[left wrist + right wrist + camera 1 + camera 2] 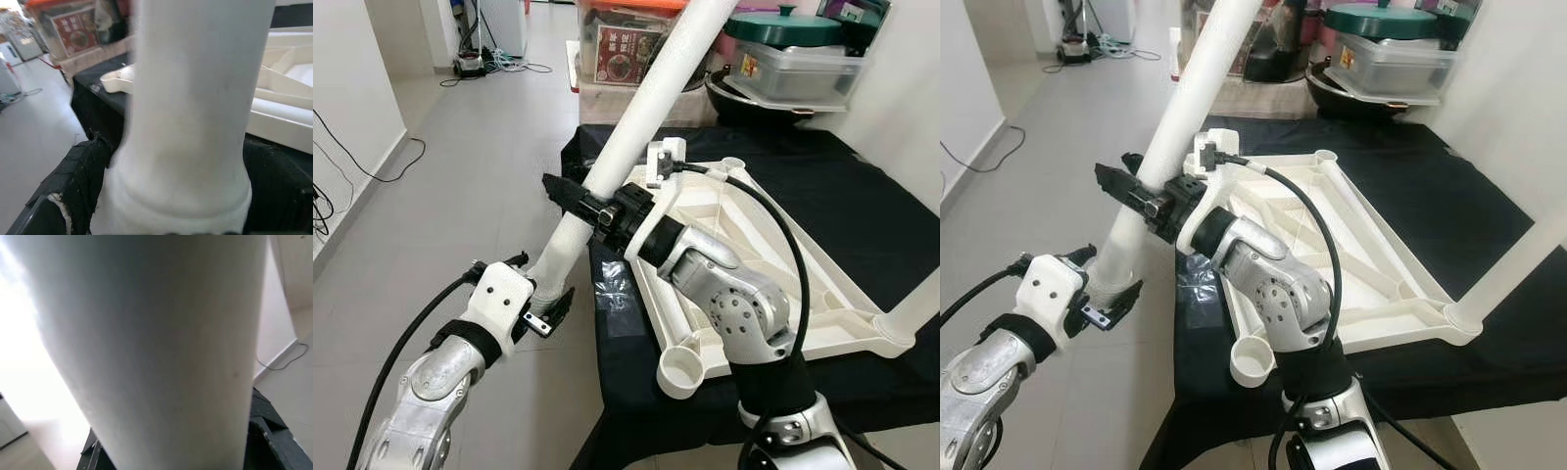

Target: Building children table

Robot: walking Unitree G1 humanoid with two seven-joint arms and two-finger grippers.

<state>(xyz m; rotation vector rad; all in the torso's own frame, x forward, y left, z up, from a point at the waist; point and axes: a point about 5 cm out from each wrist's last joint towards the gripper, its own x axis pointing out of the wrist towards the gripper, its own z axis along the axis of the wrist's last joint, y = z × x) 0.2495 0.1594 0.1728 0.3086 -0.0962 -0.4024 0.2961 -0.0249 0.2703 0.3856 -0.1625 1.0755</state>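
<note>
A: A long white table leg (646,108) is held slanting across the middle of the head view, its top end running off toward one o'clock and its flared foot down at seven o'clock.

B: And it is gripped twice. The left gripper (546,299) is closed on the flared foot, black fingers (558,305) pressed to either side of it, out over the grey floor (460,176).

A: Higher up, at about eleven o'clock from the silver right arm's elbow, the right gripper (579,199) is clamped round the leg's shaft, fingers wrapped tight with no gap seen.

B: The upturned white tabletop (822,294) is laid on the black cloth (862,196) at three o'clock of the leg, ribs facing up. An open round socket (681,372) is seen at its near corner, at five o'clock from the left gripper and apart from the leg's foot.

A: One fitted leg (920,308) is already stood in the near-right corner socket.

B: From the left wrist, the leg's collar is seen hard against the camera, with the tabletop just beyond. Boxes and a green-lidded pot (783,27) are stacked at twelve o'clock.
</note>
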